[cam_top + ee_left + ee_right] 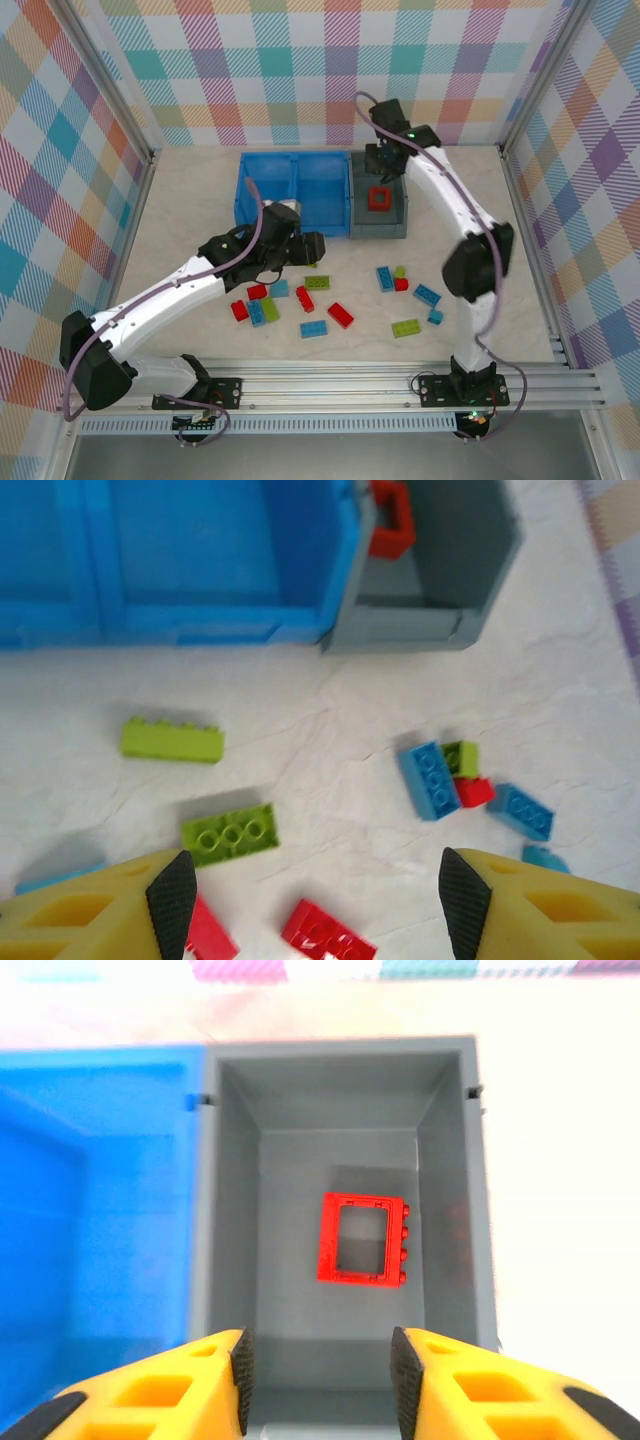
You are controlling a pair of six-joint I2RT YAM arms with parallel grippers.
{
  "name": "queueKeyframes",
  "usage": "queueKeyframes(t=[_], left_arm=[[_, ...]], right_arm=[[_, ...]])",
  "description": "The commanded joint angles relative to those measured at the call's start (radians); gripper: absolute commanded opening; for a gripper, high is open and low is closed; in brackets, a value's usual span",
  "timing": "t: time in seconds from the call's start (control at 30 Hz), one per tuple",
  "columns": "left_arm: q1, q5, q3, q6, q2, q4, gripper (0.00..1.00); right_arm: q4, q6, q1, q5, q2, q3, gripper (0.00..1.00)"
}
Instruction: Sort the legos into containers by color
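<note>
A red open frame (364,1239) lies on the floor of the dark grey bin (446,1175), also seen as the red frame (381,199) from above. My right gripper (319,1375) hovers open above that bin, with nothing between its fingers. The blue two-compartment bin (294,190) stands left of the grey one. Red, light blue and lime green legos (318,283) lie scattered on the table in front. My left gripper (312,905) is open above a lime brick (230,833) and a red brick (327,936), holding nothing.
Checkered walls close in the table on three sides. A cluster of blue, green and red bricks (393,278) sits right of centre, more bricks (256,305) lie under my left arm. Bare tabletop (190,200) lies left of the blue bin.
</note>
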Motion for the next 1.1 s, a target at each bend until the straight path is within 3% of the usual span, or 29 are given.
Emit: queueKeyframes(t=[0.0, 0.23, 0.37, 0.6, 1.07], left_arm=[[0.037, -0.011, -0.03, -0.128, 0.013, -0.099, 0.67], [0.045, -0.034, 0.0, -0.45, 0.197, -0.011, 0.67], [0.05, -0.063, 0.038, -0.647, 0.326, 0.03, 0.66], [0.073, -0.071, 0.099, -0.926, 0.492, -0.003, 0.62], [0.103, -0.08, 0.095, -0.96, 0.553, 0.045, 0.69]], right_arm=[[0.085, 0.04, 0.06, -0.019, -0.253, -0.234, 0.44], [0.36, 0.096, 0.24, -0.342, -0.789, -0.912, 0.6], [0.411, 0.15, 0.326, -0.424, -1.027, -1.14, 0.71], [0.291, 0.199, 0.336, -0.398, -1.218, -1.215, 0.73], [0.33, 0.197, 0.336, -0.405, -1.156, -1.211, 0.73]])
